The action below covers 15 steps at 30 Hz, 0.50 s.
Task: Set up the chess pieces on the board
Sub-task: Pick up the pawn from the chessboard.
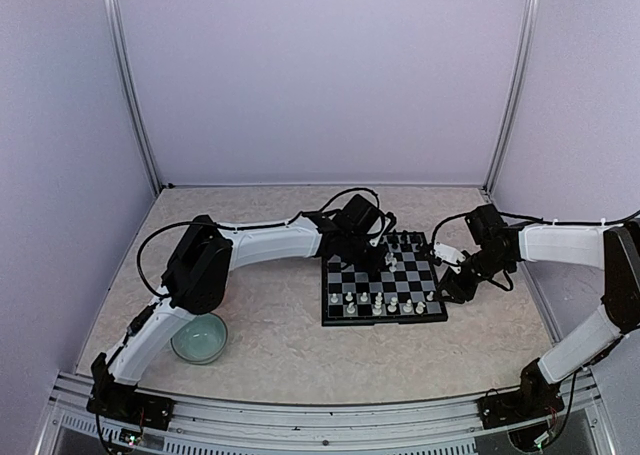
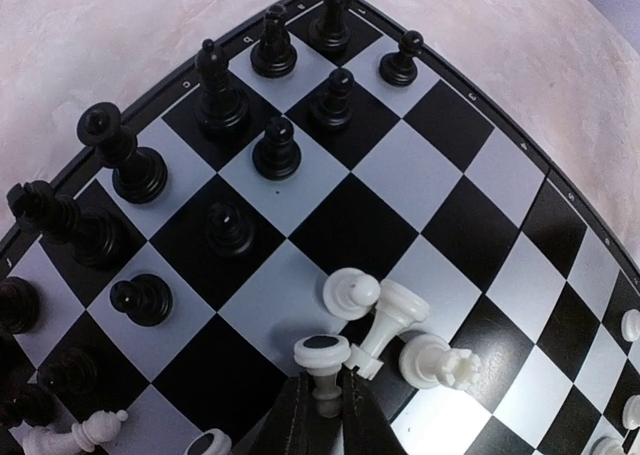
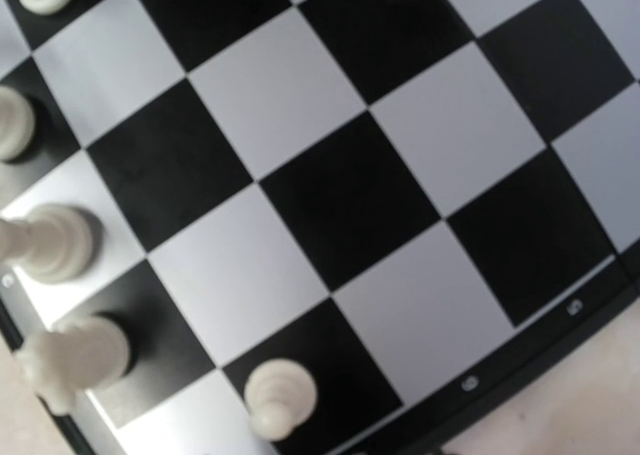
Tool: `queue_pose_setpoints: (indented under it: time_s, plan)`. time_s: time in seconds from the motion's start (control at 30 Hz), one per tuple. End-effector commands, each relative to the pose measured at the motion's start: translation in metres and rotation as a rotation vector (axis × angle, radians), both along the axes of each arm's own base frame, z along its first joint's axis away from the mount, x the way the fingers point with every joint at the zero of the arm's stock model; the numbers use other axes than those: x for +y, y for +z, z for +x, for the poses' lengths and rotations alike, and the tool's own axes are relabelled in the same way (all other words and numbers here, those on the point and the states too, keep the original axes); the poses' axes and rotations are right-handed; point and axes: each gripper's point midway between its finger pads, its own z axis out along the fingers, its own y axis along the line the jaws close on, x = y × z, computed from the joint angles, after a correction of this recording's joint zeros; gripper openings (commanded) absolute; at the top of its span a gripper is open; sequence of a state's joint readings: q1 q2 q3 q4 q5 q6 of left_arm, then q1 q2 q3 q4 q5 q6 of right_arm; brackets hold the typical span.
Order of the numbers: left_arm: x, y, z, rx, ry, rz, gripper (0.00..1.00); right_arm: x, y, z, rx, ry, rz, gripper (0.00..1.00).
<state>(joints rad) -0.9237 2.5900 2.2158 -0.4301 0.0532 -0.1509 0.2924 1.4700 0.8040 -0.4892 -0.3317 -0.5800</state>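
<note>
L fingers (image 2: pixel 285 430) over the far half of the board (image 1: pixel 380 321), still closing on a white piece (image 2: pixel 321 360). Its round base faces the wrist cam and its stem sits between the two tips. Just beside it, three more white pieces (image 2: pixel 395 313), one of them tipped, sit in a clump, touching each other, near mid-board. Black pieces (image 2: pixel 277 147) stand upright on the two far rows, approx one per square. A couple more white pieces show at the bottom left of that view, among the black ones.

R fingers (image 1: pixel 445 283) hang at the board's right edge, low and close to it. Can't tell if they're apart or together: not visible in the R wrist cam, too small from the top. That cam shows upright white pieces (image 3: pixel 280 395) along the board's edge rows.

Board lies flat on the tabletop (image 1: pixel 270 345), centre-right between the arms. Pale green bowl (image 1: pixel 198 337) sits well to its left, by the L arm's base.
</note>
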Motion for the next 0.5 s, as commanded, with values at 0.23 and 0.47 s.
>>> queue_pose_setpoints:
  time_s: [0.23, 0.47]
  plan:
    - [0.025, -0.028, -0.02, 0.091, 0.007, 0.083, 0.08, 0.001, -0.007, -0.008, 0.032, 0.011, -0.011, 0.46]
    - [0.031, 0.027, -0.034, 0.083, -0.01, 0.014, 0.08, 0.004, -0.003, -0.008, 0.03, 0.024, 0.005, 0.46]
